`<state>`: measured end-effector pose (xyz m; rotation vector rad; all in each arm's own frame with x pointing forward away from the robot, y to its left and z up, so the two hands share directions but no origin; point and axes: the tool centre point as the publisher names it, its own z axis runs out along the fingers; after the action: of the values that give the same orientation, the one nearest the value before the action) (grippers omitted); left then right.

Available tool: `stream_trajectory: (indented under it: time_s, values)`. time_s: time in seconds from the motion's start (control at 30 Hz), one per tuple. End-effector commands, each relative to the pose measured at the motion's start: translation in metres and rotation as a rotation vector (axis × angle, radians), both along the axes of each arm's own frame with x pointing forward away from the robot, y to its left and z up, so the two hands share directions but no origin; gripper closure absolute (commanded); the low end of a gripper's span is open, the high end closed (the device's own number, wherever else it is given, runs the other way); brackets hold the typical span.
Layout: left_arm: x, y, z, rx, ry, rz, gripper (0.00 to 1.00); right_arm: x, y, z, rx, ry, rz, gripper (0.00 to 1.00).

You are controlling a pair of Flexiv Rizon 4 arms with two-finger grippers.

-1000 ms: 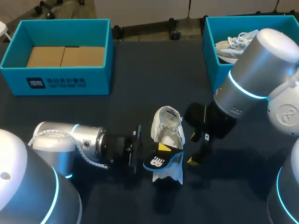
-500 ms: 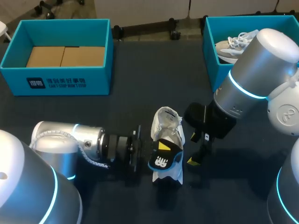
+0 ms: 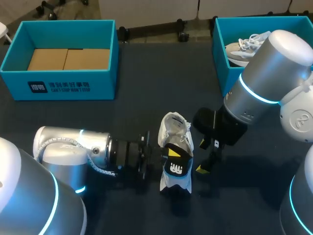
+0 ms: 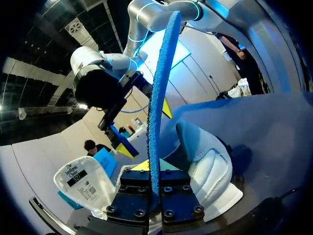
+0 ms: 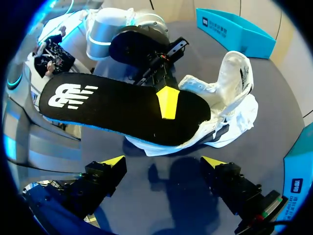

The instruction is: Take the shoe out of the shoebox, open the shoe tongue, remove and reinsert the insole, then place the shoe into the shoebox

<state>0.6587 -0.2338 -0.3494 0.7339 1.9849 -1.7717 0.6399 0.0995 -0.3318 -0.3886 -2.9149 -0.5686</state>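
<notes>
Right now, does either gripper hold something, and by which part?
The left gripper pinches the insole near the end without the logo. The right gripper holds nothing.

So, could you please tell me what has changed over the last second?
The left hand, shut on the insole, has turned at the wrist and edged to the right. This swung the insole round from a slant until its logo end points straight down the head view, away from the shoe. The shoe has not moved, and the right hand stays open beside it.
</notes>
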Motion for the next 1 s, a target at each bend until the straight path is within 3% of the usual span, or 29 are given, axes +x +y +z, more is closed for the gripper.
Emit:
stream_trajectory:
  time_s: [0.03,0.23,0.3,0.47,1.0]
  values:
    - [0.001,-0.002,-0.004,0.000,-0.002,-0.003,1.00,0.000,0.001,-0.001,0.000,0.000,0.000,0.00]
    - [-0.001,-0.001,0.000,-0.007,0.001,-0.011,1.00,0.000,0.001,-0.001,0.000,0.000,0.000,0.00]
    - [-0.004,-0.001,0.003,-0.020,0.004,-0.020,0.86,0.000,0.001,-0.001,0.000,0.000,0.000,0.00]
    - [-0.012,-0.002,0.012,-0.031,-0.010,-0.035,0.76,0.000,0.001,-0.001,0.000,0.000,0.000,0.00]
    - [-0.023,-0.002,0.033,0.014,-0.068,-0.053,0.72,0.000,0.001,-0.001,0.000,0.000,0.000,0.00]
